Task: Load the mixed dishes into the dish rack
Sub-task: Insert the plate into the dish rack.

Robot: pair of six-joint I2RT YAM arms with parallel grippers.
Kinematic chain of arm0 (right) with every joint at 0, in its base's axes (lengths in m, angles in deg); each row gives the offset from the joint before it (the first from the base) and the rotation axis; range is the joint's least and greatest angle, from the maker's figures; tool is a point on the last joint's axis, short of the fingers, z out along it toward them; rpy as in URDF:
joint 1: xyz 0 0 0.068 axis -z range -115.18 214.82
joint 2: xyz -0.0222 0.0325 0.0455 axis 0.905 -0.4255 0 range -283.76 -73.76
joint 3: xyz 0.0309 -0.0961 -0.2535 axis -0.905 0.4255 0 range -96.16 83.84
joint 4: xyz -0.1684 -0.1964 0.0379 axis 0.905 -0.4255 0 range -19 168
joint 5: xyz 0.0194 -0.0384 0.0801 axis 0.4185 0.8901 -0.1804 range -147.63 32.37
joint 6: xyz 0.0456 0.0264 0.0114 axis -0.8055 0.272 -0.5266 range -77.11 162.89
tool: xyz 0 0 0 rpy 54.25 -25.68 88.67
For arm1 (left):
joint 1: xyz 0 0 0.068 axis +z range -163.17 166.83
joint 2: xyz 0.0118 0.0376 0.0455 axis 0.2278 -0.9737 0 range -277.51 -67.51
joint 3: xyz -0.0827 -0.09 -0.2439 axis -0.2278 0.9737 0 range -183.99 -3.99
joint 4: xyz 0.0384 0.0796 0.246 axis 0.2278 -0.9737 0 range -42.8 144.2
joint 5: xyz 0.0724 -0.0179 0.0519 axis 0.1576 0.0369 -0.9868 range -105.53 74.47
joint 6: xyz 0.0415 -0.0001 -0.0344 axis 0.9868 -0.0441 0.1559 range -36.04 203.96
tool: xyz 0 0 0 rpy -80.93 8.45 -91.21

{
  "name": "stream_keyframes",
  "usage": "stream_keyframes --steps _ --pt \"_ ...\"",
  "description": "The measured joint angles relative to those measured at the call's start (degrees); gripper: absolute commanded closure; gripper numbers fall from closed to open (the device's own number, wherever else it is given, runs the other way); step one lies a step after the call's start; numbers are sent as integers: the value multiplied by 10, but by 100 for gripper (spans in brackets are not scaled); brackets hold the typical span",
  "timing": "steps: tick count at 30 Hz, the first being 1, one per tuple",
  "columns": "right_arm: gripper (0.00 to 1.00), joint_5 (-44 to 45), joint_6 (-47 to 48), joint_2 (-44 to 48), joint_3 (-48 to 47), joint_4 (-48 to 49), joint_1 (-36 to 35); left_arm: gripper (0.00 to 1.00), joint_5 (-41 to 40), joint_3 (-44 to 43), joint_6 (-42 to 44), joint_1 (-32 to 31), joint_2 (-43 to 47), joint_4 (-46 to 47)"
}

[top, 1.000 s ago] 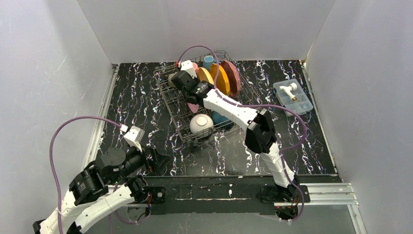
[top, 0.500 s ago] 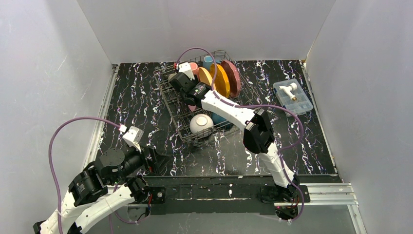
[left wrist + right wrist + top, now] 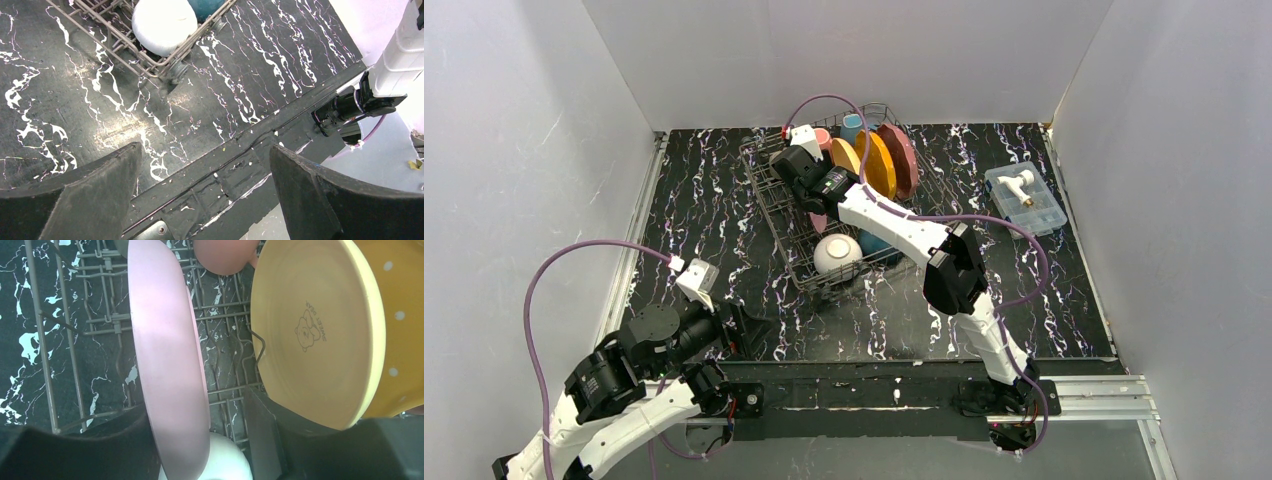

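**Pink plate may be tipped on release**

The right claw (image 3: 192,407) is seen spread around the pink plate (image 3: 170,365), which stands on edge inside the rack (image 3: 100,320). One finger appears laid against the plate's back, and the other is held apart from its face w/ bare wire shown btwn. Whether the rim is seated btwn tines cannot be told, as that edge is not shown. If not seated, the plate could be dropped sideways onto the yellow plate (image 3: 310,330) just beside it, or slid onto the white bowl (image 3: 225,460) at its near end; a chip could be caused either way. The plate could also be dragged by the touching finger if the claw is lifted at an angle. The left claw (image 3: 205,170) is held spread & empty over the table's (image 3: 75,115) near edge, well apart from the rack, so no clash is expected there
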Motion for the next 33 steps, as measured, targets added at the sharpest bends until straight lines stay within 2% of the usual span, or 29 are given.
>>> stream_keyframes --steps 16,33 --pt "29 -36 0 0 0 5 0 2 5 0 0 5 -1 0" --pt "28 -54 -3 20 21 21 0 2 6 0 0 6 -3 0"
